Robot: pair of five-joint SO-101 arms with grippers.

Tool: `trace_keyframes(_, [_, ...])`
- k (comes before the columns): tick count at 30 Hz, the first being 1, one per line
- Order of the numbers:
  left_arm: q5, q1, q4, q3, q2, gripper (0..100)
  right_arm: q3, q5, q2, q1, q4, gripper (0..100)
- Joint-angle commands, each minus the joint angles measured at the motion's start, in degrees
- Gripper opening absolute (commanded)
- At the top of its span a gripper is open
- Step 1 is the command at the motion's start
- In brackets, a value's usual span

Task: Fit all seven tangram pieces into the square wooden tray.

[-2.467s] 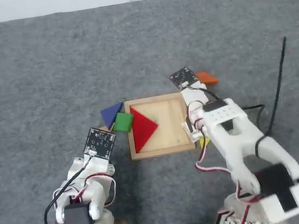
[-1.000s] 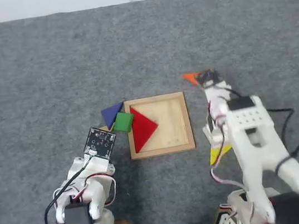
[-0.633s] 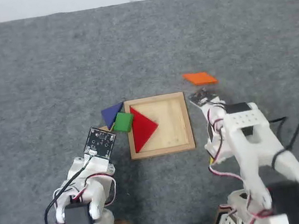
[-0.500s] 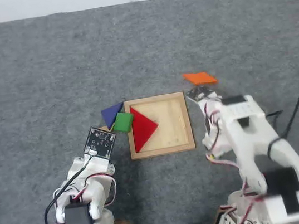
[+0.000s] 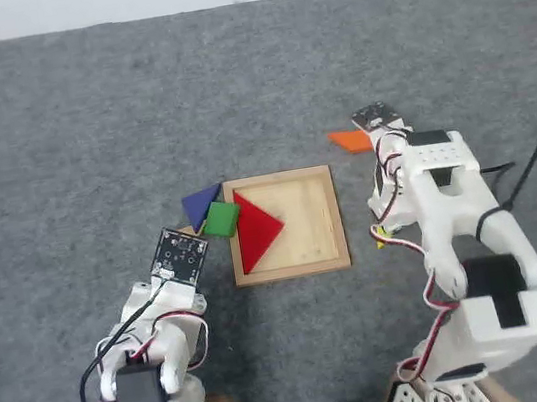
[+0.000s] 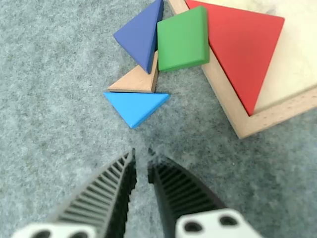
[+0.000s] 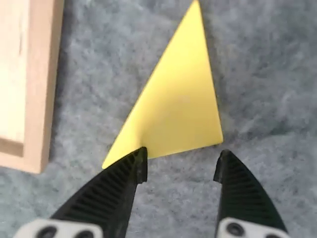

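Above yellow triangle (image 7: 181,104), right gripper (image 7: 182,156) spread wide

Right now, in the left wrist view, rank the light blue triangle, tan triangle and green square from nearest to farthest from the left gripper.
From the left gripper:
1. light blue triangle, just ahead of it.
2. tan triangle, right behind the blue one.
3. green square, farthest, at the tray rim.

Bright, even, diffuse light fell from above onto the grey table (image 5: 64,120). Shadows were faint and soft: a thin dark rim beside the yellow triangle (image 7: 176,106) and along the wooden tray (image 6: 257,119).
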Motion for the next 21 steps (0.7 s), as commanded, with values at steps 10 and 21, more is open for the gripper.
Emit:
trace_keyframes(10, [0.18, -0.26, 0.26, -0.48, -0.18, 4, 2.64, -18.81, -10.15, -9.80, -4.88, 23.6])
trace_keyframes(21, [0.18, -0.26, 0.26, -0.48, -0.18, 4, 2.29, -19.08, -1.80, -5.23, -8.75, 40.0])
